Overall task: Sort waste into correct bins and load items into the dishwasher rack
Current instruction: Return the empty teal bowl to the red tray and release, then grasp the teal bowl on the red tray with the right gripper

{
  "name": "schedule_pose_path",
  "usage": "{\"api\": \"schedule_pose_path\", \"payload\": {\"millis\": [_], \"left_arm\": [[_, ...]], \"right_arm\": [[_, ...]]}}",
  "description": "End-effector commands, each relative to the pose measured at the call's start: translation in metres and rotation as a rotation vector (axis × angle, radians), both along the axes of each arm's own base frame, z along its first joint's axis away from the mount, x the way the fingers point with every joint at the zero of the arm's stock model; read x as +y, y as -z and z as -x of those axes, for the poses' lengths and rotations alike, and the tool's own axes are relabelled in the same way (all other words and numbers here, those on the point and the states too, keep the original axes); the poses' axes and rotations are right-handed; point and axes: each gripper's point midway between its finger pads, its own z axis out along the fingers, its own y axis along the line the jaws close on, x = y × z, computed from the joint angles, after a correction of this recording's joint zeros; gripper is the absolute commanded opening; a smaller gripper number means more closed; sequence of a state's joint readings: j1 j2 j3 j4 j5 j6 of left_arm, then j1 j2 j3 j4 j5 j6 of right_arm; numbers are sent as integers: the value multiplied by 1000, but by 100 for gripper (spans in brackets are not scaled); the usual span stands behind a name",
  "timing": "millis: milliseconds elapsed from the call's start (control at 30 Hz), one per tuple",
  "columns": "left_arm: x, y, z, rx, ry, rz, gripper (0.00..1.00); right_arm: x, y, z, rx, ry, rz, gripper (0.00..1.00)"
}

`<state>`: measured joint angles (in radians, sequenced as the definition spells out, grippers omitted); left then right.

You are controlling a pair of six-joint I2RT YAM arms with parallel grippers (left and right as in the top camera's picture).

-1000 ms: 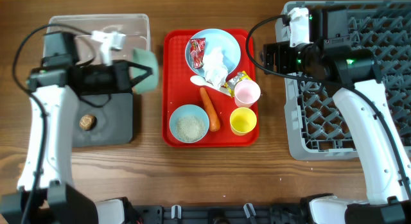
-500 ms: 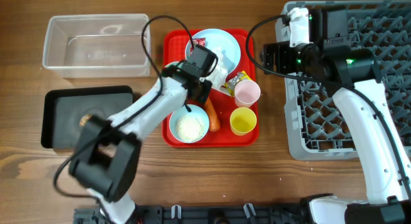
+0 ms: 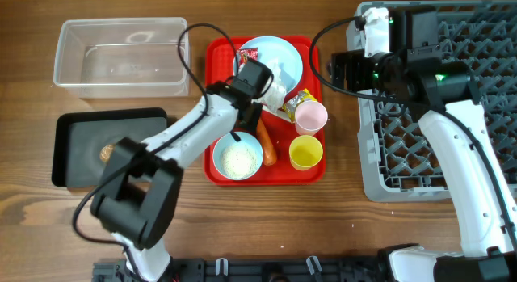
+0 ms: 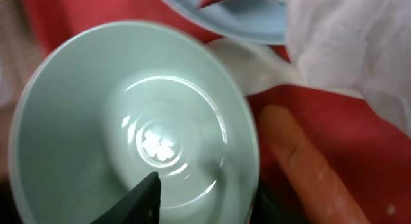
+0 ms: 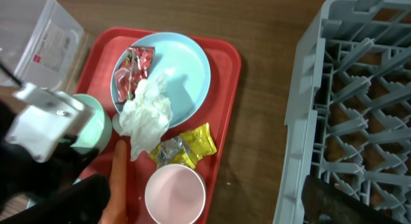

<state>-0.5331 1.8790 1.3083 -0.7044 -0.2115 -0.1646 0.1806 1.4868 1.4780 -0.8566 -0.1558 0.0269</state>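
The left tool [image 4: 202, 201] stands half-wide astride the rim of the pale green bowl [image 4: 128, 115], over the red tray [image 4: 366, 140] beside the carrot [image 4: 308, 166]; on lifting away, a finger could snag that rim, tipping the bowl; the right tool [image 3: 338, 73] hovers wide and empty.

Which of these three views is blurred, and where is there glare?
Left wrist view: soft all over, glare rings inside the pale green bowl, carrot smeared. Right wrist view: rack and plate sharp, left arm at the picture's left edge blurred. Overhead view: sharp, evenly lit.
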Motion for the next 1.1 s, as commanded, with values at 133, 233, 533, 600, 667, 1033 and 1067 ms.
{"api": "schedule_pose_path", "payload": {"millis": [133,233,533,600,667,1033,1067], "left_arm": [[90,-163,-16,-237,-434,324,74],[118,-187,-8,-286,-484,355,77],[129,-179,-7,-262,-514,339,78],[129,-177,-8,-257,-515,337,78],[129,-176,-8,-252,-516,335,78],[130,-174,-6,-243,-521,323,78],[131,-173,-6,-242,-521,322,78]], "right_arm": [[47,-25,-14,-69,-69,-191,94],[85,-15,-20,-57,-115,-228,94],[163,99,-19,229,-198,-257,82],[176,118,-19,270,-187,-270,73],[188,139,-18,302,-185,-271,69],[216,215,-7,423,-109,-224,42],[214,216,-8,421,-92,-217,39]]}}
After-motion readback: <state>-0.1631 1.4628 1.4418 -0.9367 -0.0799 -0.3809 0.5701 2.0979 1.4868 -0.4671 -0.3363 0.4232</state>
